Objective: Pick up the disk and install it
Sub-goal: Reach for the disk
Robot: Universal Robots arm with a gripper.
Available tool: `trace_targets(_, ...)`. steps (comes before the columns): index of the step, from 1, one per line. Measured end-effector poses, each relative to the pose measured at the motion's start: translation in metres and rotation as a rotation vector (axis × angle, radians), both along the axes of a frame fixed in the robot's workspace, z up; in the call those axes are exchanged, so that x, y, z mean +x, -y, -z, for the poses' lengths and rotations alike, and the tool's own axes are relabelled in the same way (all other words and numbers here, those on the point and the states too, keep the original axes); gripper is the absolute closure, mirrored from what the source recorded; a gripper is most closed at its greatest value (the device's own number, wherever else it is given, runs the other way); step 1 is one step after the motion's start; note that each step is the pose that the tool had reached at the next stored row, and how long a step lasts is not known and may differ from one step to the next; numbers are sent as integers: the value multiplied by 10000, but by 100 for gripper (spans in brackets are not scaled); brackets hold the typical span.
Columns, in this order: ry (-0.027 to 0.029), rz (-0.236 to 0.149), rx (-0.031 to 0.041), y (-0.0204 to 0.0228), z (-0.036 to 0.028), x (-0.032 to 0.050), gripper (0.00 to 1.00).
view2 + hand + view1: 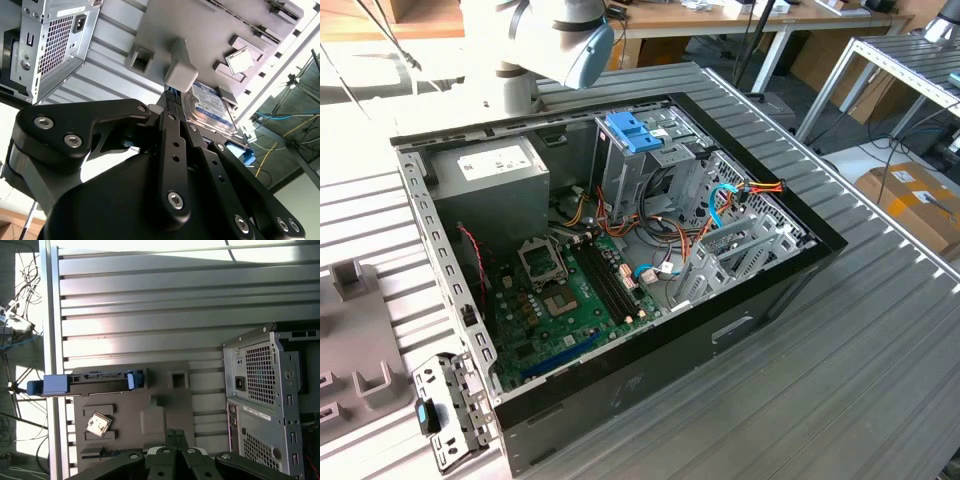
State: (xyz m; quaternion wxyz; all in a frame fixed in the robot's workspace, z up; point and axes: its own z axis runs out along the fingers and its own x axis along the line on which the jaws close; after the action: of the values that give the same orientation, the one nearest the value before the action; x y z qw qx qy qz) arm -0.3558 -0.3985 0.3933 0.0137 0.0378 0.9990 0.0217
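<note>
The gripper (pixel 174 433) hangs over the grey tray (pixel 165 410). Its jaws look pressed together with nothing between them, and the black fingers (pixel 170 125) run side by side in the second wrist view. Just past the fingertips the disk (pixel 100 383) stands on its thin edge in a slot of the tray, its labelled face (pixel 210 107) showing between blue rails. It is not between the jaws. It sits near them but apart and off to one side, beyond a raised block (pixel 182 72) of the tray. The step in hand looks like the approach for the pick. To do it well, the jaws should part wider than the disk's thin body, centre over its top edge between the rails, and come down straight, clear of the block and the small chip (pixel 97 423). Farther off stands the open computer case (pixel 265 390).
</note>
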Motion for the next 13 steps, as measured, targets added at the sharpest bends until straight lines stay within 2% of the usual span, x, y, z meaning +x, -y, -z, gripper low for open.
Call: trace_targets(13, 0, 1, 0, 0, 0, -131, 89)
